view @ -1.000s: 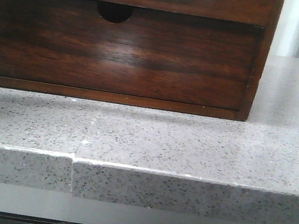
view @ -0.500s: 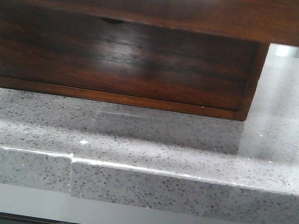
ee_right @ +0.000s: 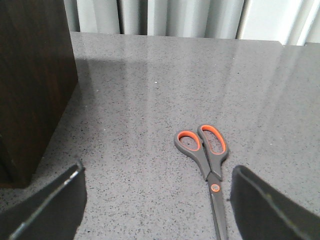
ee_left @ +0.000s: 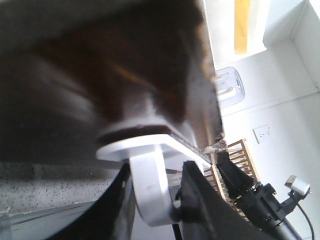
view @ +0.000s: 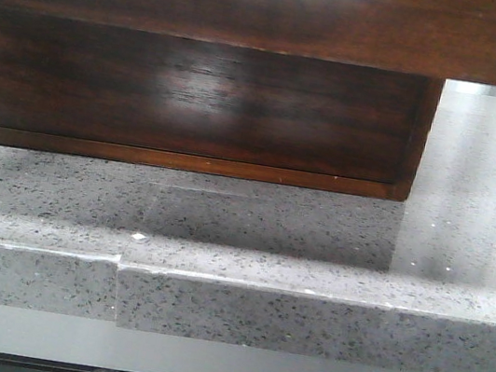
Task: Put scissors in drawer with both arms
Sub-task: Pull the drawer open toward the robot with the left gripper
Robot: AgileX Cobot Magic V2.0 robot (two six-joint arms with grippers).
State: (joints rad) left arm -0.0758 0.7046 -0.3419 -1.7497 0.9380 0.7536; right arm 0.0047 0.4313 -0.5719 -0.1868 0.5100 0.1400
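Note:
The drawer (view: pixel 256 13), glossy dark brown with a white-showing cutout along its top edge, stands pulled out and overhangs the lower drawer front (view: pixel 197 93). In the left wrist view my left gripper (ee_left: pixel 157 170) is shut on a white handle piece (ee_left: pixel 147 190) under the blurred dark drawer (ee_left: pixel 125 65). The scissors (ee_right: pixel 210 165), grey with orange-lined handles, lie flat on the grey counter, blades toward my right gripper (ee_right: pixel 157 172). That gripper is open and empty above the counter, with the blades near one finger. Neither gripper shows in the front view.
The dark wood cabinet side (ee_right: pixel 30 75) stands beside the right gripper. The speckled grey countertop (view: pixel 314 244) has a seam and a front edge close to the camera. Grey curtains hang behind the counter. A wooden rack and a black arm show in the left wrist view.
The drawer has slid out toward the camera. It now covers the half-round notch of the lower drawer front and casts a wider shadow on the counter.

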